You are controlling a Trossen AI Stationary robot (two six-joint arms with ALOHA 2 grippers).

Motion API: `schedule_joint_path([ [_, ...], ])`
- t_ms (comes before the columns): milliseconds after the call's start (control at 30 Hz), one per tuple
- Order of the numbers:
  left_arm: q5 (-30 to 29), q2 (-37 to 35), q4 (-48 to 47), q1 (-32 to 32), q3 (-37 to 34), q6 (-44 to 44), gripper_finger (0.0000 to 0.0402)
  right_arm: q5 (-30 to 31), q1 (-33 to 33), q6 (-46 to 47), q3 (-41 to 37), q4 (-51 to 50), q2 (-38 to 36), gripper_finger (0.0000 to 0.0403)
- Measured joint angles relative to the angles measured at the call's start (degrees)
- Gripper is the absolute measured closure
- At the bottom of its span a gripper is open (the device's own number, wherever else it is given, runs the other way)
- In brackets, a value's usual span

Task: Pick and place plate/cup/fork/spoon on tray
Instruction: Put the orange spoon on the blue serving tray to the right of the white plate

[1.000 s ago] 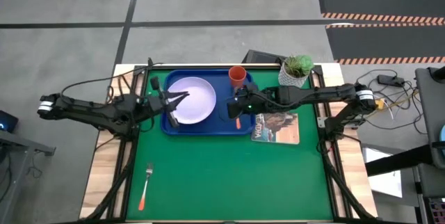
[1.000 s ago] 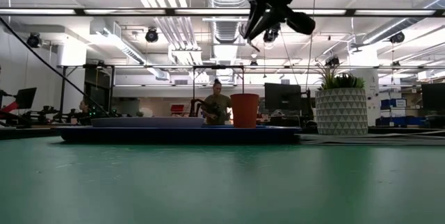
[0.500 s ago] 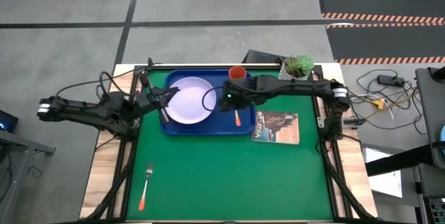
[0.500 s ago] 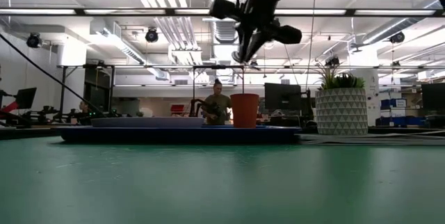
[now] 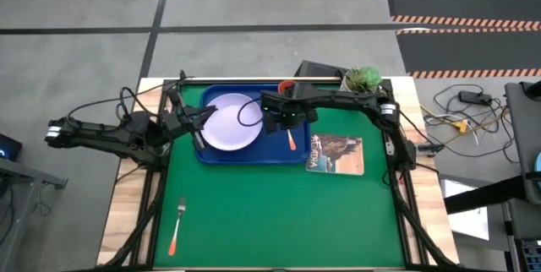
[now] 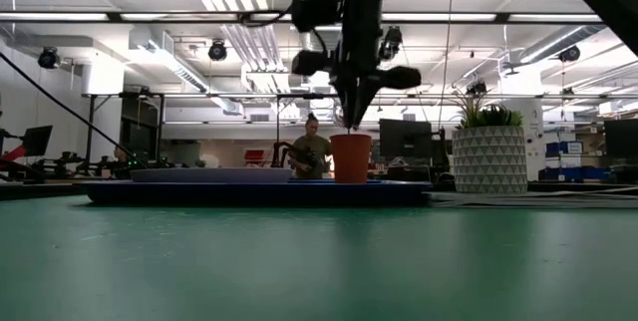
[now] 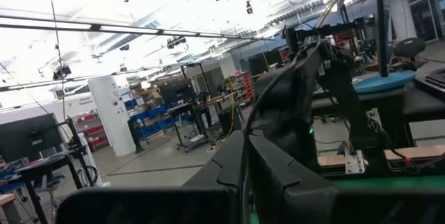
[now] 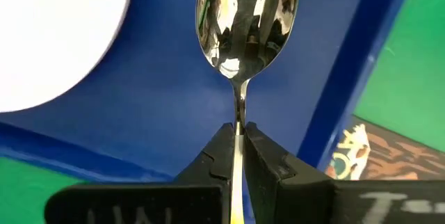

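My right gripper hangs over the blue tray, pointing down, shut on the spoon. It stands above the orange-red cup in the low view. The spoon's orange handle shows just near of the gripper. The lavender-white plate lies flat in the tray's left half. The cup stands at the tray's far right corner, mostly hidden by the arm from above. My left gripper is shut and empty at the tray's left rim. The fork lies on the green mat at near left. My right gripper pinches the spoon's slim metal neck, just behind the bowl, between its two fingertips. The fingers come from above and point down across the spoon. The bowl sticks out on the far side of the fingertips, and the handle sticks out on the near side. The spoon is clear of the tray.
A white pot with a green plant stands at the far right. A printed booklet lies right of the tray. A person shows in the room behind the table. Open green mat lies near of the tray.
My right gripper has come down toward the tray and gone a little toward the table's left, tipping from a slant to point straight down, with the spoon still held. My left gripper has drawn back from over the plate to the tray's left rim.
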Motion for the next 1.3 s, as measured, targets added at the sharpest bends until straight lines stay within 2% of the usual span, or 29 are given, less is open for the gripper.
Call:
schedule_joint_path([
  [233, 0.0, 0.2, 0.1, 0.0, 0.0, 0.0, 0.0401, -4.1, -0.8, -1.3, 0.6, -1.0, 4.6, 0.0391],
  [767, 0.0, 0.1, 0.1, 0.0, 0.0, -2.6, 0.0401, -3.6, -3.8, -0.5, -3.2, -0.4, 5.1, 0.0391],
  [1300, 0.0, 0.0, -0.4, 0.0, 0.0, -2.6, 0.0401, -3.5, -5.0, 1.0, -9.7, 6.5, 5.1, 0.0391],
])
